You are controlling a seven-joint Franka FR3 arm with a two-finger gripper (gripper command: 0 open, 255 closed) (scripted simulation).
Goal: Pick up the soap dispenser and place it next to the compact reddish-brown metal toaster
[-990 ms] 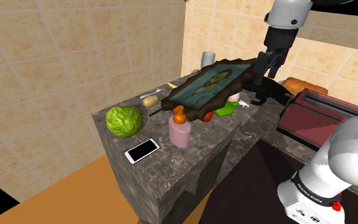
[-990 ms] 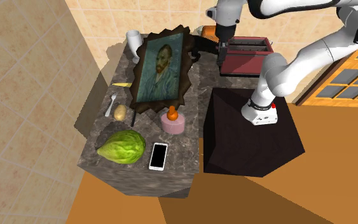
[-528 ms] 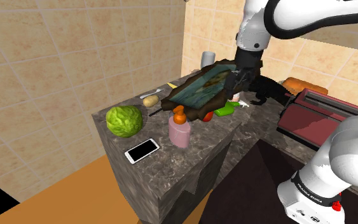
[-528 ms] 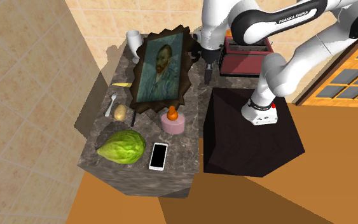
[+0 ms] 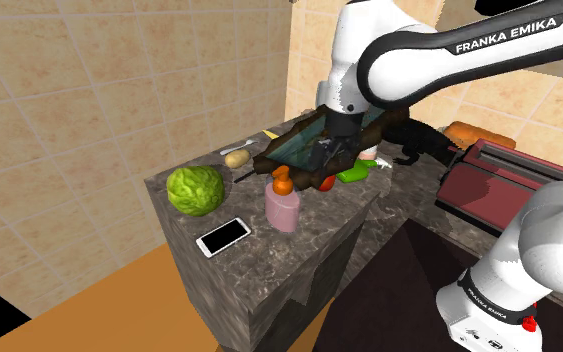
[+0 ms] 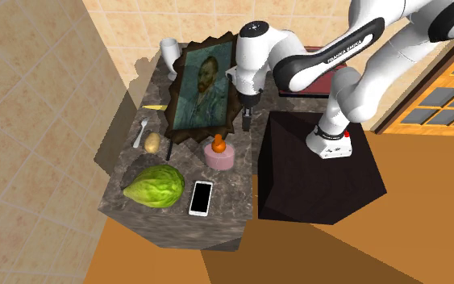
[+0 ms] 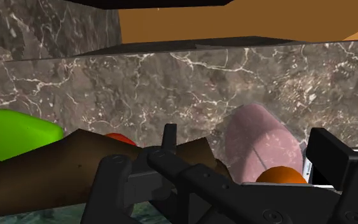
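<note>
A glossy white rounded arm [image 5: 399, 50] with dark joint bands bears white "FRANKA EMIKA" lettering [image 5: 512, 32], a red spot [image 5: 532, 322] near its base, and an all-black tool [image 6: 245, 123].

In the shoulder view, the arm covers the middle of the painting [image 5: 294, 145], and its white lower link cuts off the near end of the toaster [image 5: 499, 175]. A green thing [image 5: 350, 174] and a red one [image 5: 325, 183] peek out from under the painting's frame; you cannot tell what they are. In the wrist view, the hand [image 7: 228, 181] cuts off the soap dispenser [image 7: 260, 140] and half covers its orange pump [image 7: 282, 175]. In the second exterior view, the arm hides much of the toaster.
</note>
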